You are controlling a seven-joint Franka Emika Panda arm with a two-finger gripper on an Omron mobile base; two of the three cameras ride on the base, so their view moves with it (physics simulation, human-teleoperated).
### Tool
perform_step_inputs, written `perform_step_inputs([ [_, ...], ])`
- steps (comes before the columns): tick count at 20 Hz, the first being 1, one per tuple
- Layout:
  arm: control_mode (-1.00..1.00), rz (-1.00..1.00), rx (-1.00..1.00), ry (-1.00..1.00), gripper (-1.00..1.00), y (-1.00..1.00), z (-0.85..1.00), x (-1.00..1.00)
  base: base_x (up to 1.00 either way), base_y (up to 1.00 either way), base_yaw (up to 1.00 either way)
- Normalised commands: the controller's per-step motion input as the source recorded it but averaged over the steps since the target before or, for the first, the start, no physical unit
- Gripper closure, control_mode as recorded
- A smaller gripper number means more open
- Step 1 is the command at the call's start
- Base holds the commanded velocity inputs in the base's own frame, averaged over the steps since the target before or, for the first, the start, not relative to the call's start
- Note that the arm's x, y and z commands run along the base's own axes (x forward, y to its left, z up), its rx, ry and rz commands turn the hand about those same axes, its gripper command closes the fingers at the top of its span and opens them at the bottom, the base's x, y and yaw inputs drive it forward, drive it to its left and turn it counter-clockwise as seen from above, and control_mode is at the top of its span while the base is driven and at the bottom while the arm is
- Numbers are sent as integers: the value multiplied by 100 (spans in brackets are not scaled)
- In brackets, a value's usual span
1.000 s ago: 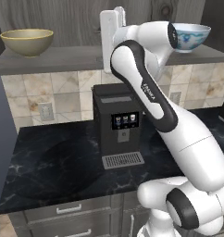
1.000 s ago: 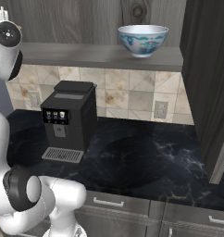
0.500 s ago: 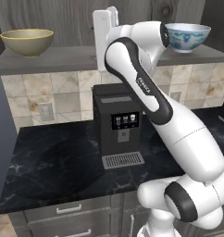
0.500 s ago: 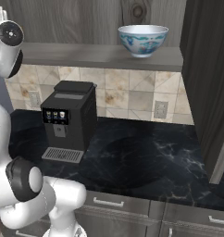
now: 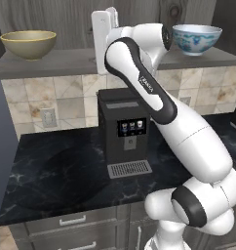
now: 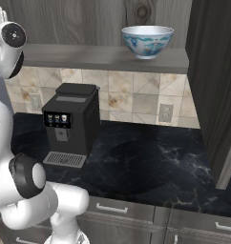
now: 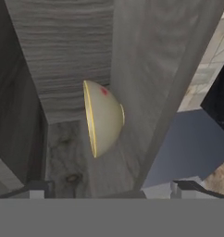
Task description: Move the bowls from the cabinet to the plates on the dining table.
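Note:
A tan bowl (image 5: 28, 44) with a yellow rim stands at the left end of the cabinet (image 5: 66, 62) shelf. A white bowl (image 5: 196, 39) with a blue pattern stands at the right end, also in the right base view (image 6: 147, 41). My white hand (image 5: 102, 31) is raised in front of the shelf between the two bowls, turned toward the tan one. In the rolled hand view the tan bowl (image 7: 103, 118) lies ahead, well apart from my open gripper (image 7: 111, 189), which holds nothing. The plates and the dining table are out of view.
A black coffee machine (image 5: 126, 132) stands on the black marble worktop (image 5: 56, 176) under the shelf. A dark cabinet door (image 6: 213, 81) hangs open at the right. Grey drawer fronts (image 6: 127, 212) run below the worktop.
My hand has swung a little to the left along the shelf, away from the white bowl and toward the tan one. The jaws stay open and both bowls are unmoved.

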Motion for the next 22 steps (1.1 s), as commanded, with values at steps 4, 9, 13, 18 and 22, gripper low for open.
perform_step_inputs([
  [4,-100,4,0,-1,-100,16,-1,14,0,0,0],
  [9,-100,4,1,0,-100,14,-4,14,0,0,0],
  [13,-100,3,0,-1,-100,10,-1,16,0,0,0],
  [18,-100,2,0,-3,-100,14,0,14,0,0,0],
  [22,-100,0,0,-3,-100,17,-2,15,0,0,0],
])
